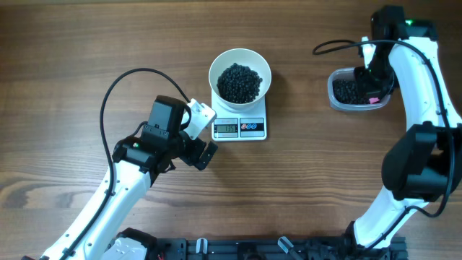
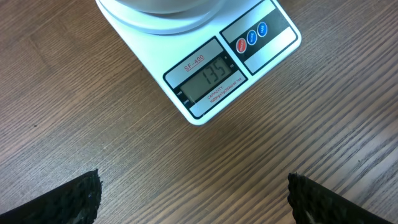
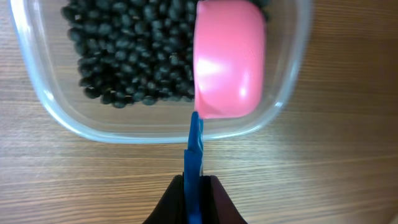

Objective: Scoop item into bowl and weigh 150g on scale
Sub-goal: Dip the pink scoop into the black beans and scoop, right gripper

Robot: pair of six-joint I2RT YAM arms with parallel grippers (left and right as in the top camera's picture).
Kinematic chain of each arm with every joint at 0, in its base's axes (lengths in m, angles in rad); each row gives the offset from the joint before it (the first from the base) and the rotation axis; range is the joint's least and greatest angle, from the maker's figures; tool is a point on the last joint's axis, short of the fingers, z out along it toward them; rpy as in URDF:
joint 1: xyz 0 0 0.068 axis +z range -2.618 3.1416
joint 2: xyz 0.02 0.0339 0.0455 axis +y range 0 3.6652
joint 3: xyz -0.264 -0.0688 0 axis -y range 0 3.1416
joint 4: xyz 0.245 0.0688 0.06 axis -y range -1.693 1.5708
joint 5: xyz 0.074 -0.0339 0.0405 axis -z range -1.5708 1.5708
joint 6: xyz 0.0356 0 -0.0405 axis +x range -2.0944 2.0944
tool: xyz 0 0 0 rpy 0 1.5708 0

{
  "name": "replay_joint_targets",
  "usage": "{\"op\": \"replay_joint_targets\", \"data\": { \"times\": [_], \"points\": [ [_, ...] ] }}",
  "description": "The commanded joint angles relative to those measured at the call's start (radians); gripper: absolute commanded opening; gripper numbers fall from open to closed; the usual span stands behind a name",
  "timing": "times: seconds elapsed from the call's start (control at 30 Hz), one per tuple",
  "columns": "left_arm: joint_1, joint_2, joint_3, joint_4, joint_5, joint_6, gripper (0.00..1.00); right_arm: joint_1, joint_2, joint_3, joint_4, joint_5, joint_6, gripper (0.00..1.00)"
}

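Desk (image 1: 65, 50) wood alone is seen between the left fingers (image 2: 71, 199), which are spread wide with nothing held, near the front of the scale (image 1: 240, 128). A reading of 135 is shown on its display, so a small top-up is judged to be needed. The bowl (image 1: 216, 66) is seated on the scale, and a mound of beans (image 1: 240, 81) is heaped inside it. Well apart to the right, more beans are kept in the clear tub (image 1: 333, 92). Over that tub the pink scoop (image 3: 229, 59) is held by its thin blue handle (image 3: 195, 146), on which the right fingers (image 3: 169, 202) are clamped narrowly.

The beans are judged hard, glossy and light; they are expected to roll and scatter, so they cannot be pinched and must be carried in the scoop. The scoop is taken to be stiff, light plastic; it is best gripped flat across the handle and kept level. A partial load, tipped slowly, is advised, since the target can easily be overshot.
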Motion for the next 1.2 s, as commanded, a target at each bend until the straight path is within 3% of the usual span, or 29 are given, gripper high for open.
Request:
{"op": "replay_joint_targets", "data": {
  "times": [0.0,0.27,0.7,1.17],
  "points": [
    [0.006,0.004,-0.005,0.000,-0.002,0.005,1.00,-0.005,0.042,-0.008,-0.013,-0.124,-0.026,0.04],
    [0.006,0.004,-0.005,0.000,-0.002,0.005,1.00,-0.032,0.042,-0.003,-0.021,-0.287,-0.039,0.04],
    [0.006,0.004,-0.005,0.000,-0.002,0.005,1.00,-0.235,0.041,-0.004,-0.042,-0.610,-0.157,0.04],
    [0.005,0.004,-0.005,0.000,-0.002,0.005,1.00,-0.395,0.040,-0.004,-0.066,-0.775,-0.236,0.04]
  ]
}}
